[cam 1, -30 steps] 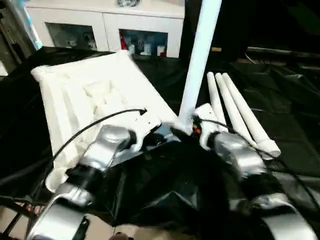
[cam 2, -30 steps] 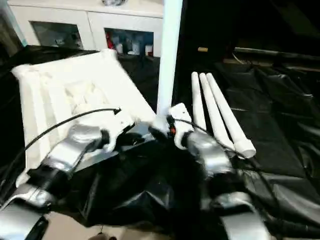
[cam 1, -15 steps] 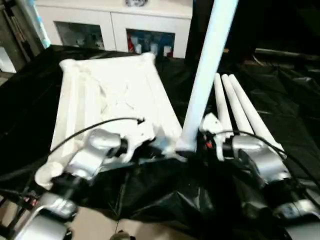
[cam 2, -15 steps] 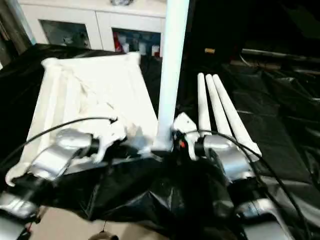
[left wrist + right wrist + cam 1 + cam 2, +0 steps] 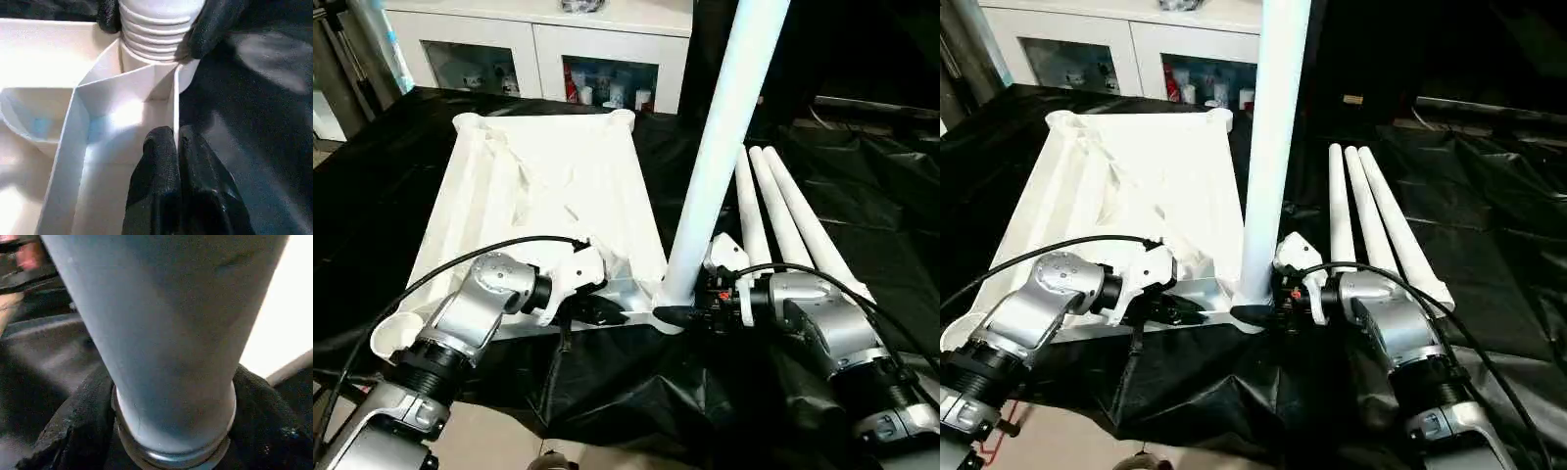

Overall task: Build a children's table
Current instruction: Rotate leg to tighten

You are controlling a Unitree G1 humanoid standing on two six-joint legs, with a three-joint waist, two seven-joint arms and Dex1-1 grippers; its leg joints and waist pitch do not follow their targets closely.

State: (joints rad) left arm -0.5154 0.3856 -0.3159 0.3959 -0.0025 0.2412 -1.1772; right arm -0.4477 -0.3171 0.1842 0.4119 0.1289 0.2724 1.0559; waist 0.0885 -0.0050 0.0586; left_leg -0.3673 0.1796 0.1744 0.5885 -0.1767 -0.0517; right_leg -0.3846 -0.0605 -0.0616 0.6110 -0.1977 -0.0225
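Observation:
The white table top (image 5: 538, 186) lies underside up on a black sheet. One white leg (image 5: 724, 137) stands upright in the socket at its near right corner. My right gripper (image 5: 690, 315) is shut on this leg's base; its black fingers (image 5: 215, 24) press both sides of the threaded end. My left gripper (image 5: 607, 311) is at the near edge just left of that corner. Its fingers (image 5: 161, 166) are shut on the thin rim wall, one inside it and one outside. Three more legs (image 5: 783, 220) lie side by side on the sheet to the right.
The black sheet (image 5: 862, 176) covers the whole work surface and hangs crumpled over the near edge. A white cabinet (image 5: 548, 49) with glass doors stands behind the table top. A black cable loops over my left forearm (image 5: 480, 304).
The table top has shifted, so it sits differently in view. My right gripper's fingers have closed in on the leg's base. The left gripper stays shut at the rim.

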